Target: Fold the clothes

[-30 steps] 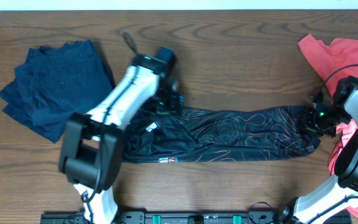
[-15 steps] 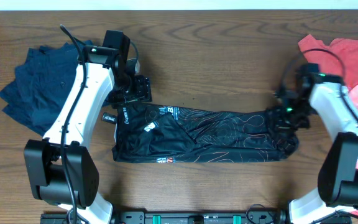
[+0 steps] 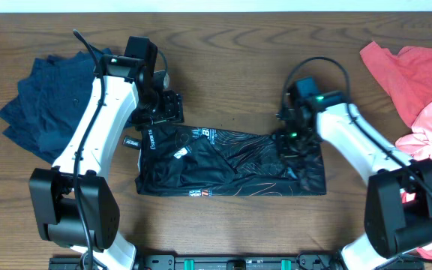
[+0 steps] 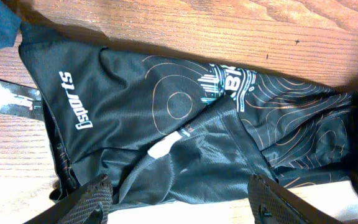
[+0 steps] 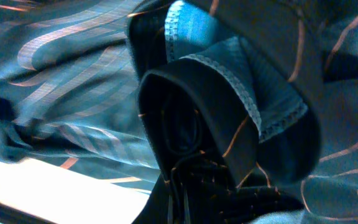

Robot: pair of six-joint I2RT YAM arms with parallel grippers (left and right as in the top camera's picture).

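The black jersey point(image 3: 231, 161) with orange contour lines lies across the table's middle, and its right end is folded over to the left. My right gripper point(image 3: 294, 139) is shut on the jersey's right-end fabric; in the right wrist view the cloth point(image 5: 229, 112) wraps over the jaws point(image 5: 197, 186). My left gripper point(image 3: 169, 108) is open and empty just above the jersey's upper left corner. In the left wrist view its fingers point(image 4: 182, 200) stand wide apart over the jersey point(image 4: 185, 124), where white logos show.
A pile of navy-blue garments point(image 3: 58, 97) lies at the far left, just left of the left arm. Coral-pink shirts point(image 3: 418, 75) lie at the right edge. Bare wood table point(image 3: 276, 67) lies behind the jersey.
My right gripper has pulled the jersey's right end leftward, so the jersey is much shorter. My left arm swung left and rose a second ago, then stayed still.
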